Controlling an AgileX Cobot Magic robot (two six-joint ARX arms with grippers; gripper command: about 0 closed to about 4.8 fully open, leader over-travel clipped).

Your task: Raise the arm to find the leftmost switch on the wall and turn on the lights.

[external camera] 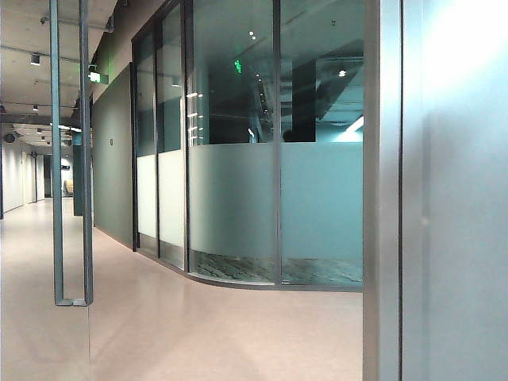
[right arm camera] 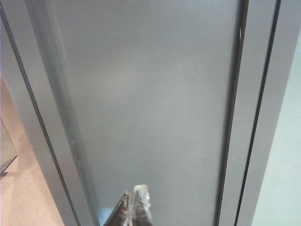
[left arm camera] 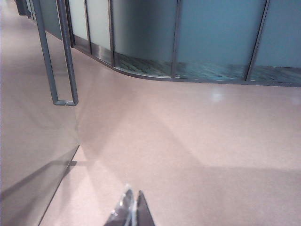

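Note:
No switch shows in any view, and the lights it serves cannot be picked out. In the left wrist view my left gripper (left arm camera: 133, 195) is shut with nothing in it, its tips pointing over the pinkish floor (left arm camera: 197, 136). The right wrist view has my right gripper (right arm camera: 136, 192) shut and empty, close in front of a grey wall panel (right arm camera: 150, 103) set between dark vertical seams. Neither arm appears in the exterior view, where the pale wall (external camera: 460, 198) fills the right side.
A glass door with a long metal pull handle (external camera: 71, 159) stands at the left. A curved frosted-glass partition (external camera: 238, 206) with dark frames runs along the corridor ahead. A grey door frame post (external camera: 382, 190) edges the wall. Open floor (external camera: 222, 333) lies between.

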